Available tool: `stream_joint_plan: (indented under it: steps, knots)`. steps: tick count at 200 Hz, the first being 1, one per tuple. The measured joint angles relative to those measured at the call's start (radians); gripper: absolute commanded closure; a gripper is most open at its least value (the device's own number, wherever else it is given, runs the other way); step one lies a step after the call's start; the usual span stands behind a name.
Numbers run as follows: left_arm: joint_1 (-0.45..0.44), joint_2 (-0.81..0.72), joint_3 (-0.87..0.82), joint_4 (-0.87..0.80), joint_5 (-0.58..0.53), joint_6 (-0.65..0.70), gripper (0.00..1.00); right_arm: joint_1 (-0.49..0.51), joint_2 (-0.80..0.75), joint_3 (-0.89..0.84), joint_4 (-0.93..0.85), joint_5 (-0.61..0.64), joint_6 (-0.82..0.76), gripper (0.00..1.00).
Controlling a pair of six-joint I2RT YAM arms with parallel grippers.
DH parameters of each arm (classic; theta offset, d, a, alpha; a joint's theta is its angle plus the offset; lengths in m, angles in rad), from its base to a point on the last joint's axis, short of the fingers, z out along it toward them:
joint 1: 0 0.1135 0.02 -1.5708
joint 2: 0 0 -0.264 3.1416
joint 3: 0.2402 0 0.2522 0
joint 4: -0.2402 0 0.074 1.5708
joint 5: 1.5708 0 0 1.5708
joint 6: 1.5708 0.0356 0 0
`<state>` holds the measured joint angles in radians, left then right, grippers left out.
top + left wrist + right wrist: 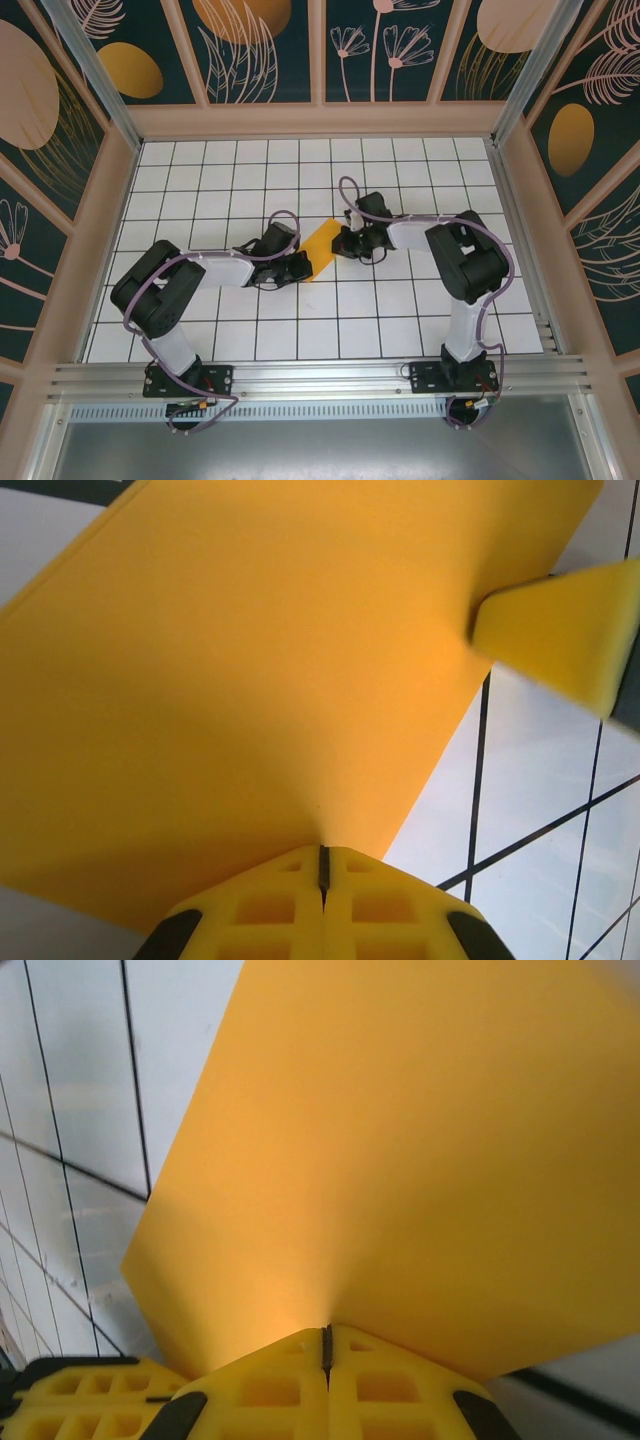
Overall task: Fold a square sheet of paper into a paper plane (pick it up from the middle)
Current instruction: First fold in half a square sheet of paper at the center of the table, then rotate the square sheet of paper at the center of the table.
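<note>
The square sheet of paper (320,250) is plain orange-yellow and hangs between my two grippers over the middle of the white grid table, seen from above as a narrow slanted strip. My left gripper (303,262) is shut on its near-left edge. In the left wrist view the sheet (250,680) spreads upward from the closed left gripper (323,852), and a yellow finger of the right gripper (560,630) is at the right edge. My right gripper (342,240) is shut on the same edge, further along. In the right wrist view the paper (420,1160) fans out from the shut right gripper (325,1335).
The white grid table (300,330) is boxed in by wooden-framed walls with dark floral panels (265,45) at the back and both sides. An aluminium rail (320,375) runs along the near edge by the arm bases.
</note>
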<state>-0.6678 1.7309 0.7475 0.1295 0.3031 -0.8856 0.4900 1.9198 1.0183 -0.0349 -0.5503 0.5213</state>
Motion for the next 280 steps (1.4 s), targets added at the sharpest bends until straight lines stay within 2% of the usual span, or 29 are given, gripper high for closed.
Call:
stream_joint_plan:
  steps: [68, 123, 150, 169, 184, 199, 211, 239, 257, 280]
  knots:
    - [0.000, 0.004, 0.009, -0.005, -0.001, -0.003, 1.00, -0.100, 0.063, 0.091, -0.069, -0.049, -0.027, 1.00]
    - [0.000, 0.008, 0.034, -0.045, -0.001, -0.003, 1.00, -0.221, 0.082, 0.169, -0.085, 0.055, -0.042, 1.00]
    - [0.000, 0.010, 0.083, -0.127, -0.018, 0.000, 0.77, -0.211, 0.071, 0.177, -0.097, 0.087, -0.044, 1.00]
    - [0.000, 0.007, 0.148, -0.177, -0.046, -0.008, 0.63, -0.182, 0.011, 0.151, -0.111, 0.119, -0.042, 0.93]
    - [0.003, -0.015, 0.196, -0.196, -0.070, -0.006, 0.53, -0.146, -0.055, 0.129, -0.123, 0.158, -0.033, 0.82]
    - [0.015, -0.053, 0.231, -0.205, -0.092, -0.008, 0.47, -0.088, -0.112, 0.117, -0.134, 0.207, -0.010, 0.70]
    - [0.038, -0.092, 0.241, -0.209, -0.108, -0.010, 0.43, -0.033, -0.135, 0.114, -0.135, 0.245, 0.007, 0.66]
    - [0.138, -0.163, 0.219, -0.225, -0.133, -0.006, 0.36, 0.112, -0.116, 0.122, -0.156, 0.326, 0.048, 0.64]
    - [0.219, -0.187, 0.185, -0.255, -0.145, 0.002, 0.28, 0.192, -0.063, 0.157, -0.181, 0.360, 0.076, 0.68]
    - [0.307, -0.197, 0.154, -0.298, -0.167, 0.028, 0.24, 0.266, 0.011, 0.219, -0.210, 0.386, 0.108, 0.73]
